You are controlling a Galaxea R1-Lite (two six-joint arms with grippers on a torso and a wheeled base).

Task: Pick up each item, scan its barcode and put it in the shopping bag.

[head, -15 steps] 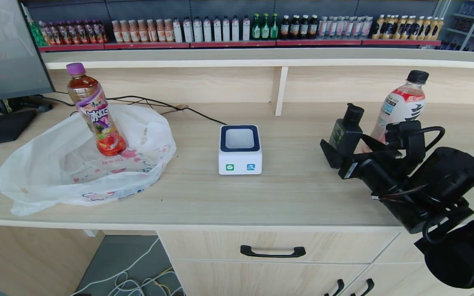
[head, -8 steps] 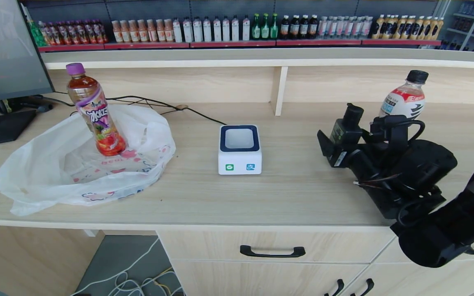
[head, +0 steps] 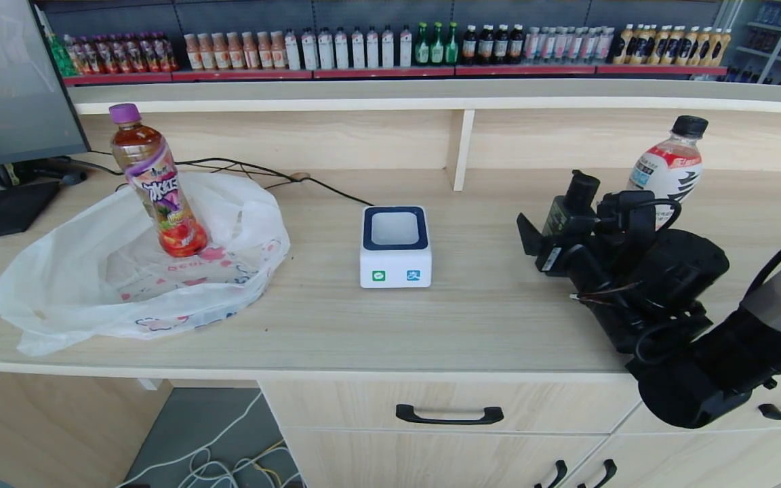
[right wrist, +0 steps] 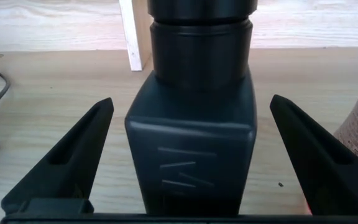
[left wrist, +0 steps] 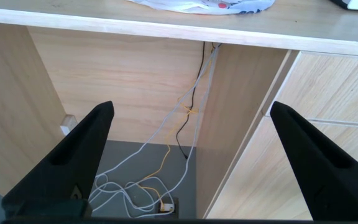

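Right gripper (right wrist: 191,106): I see the fingers spread wide, one on each side of the dark bottle, with a gap on both sides. Nothing is clamped.
Dark bottle (head: 570,207): square black body, round neck, upright on the counter (head: 431,325) at its right part. In the right wrist view it sits right between the fingers. From the head view I can't tell whether anything touches it.
Left gripper (left wrist: 191,106): fingers apart and holding nothing. It hangs in front of the counter edge, facing the open bay under the top.
Pale bottle (head: 667,169): white and red label, black cap, upright just behind the right arm, near the back wall of the counter.
Scanner (head: 395,245): white box with a dark-rimmed window facing up, mid-counter, well apart from the dark bottle.
Shopping bag (head: 78,285): white plastic, lying open and flat on the left part of the counter.
Tea bottle (head: 156,183): purple cap, reddish drink, standing upright inside the bag toward its back.
Monitor (head: 11,74): dark screen at the far left, behind the bag.
Cables (left wrist: 160,180): loose on the floor under the counter, with some running up the back panel.
Shelf (head: 390,70): a row of drink bottles behind the counter.
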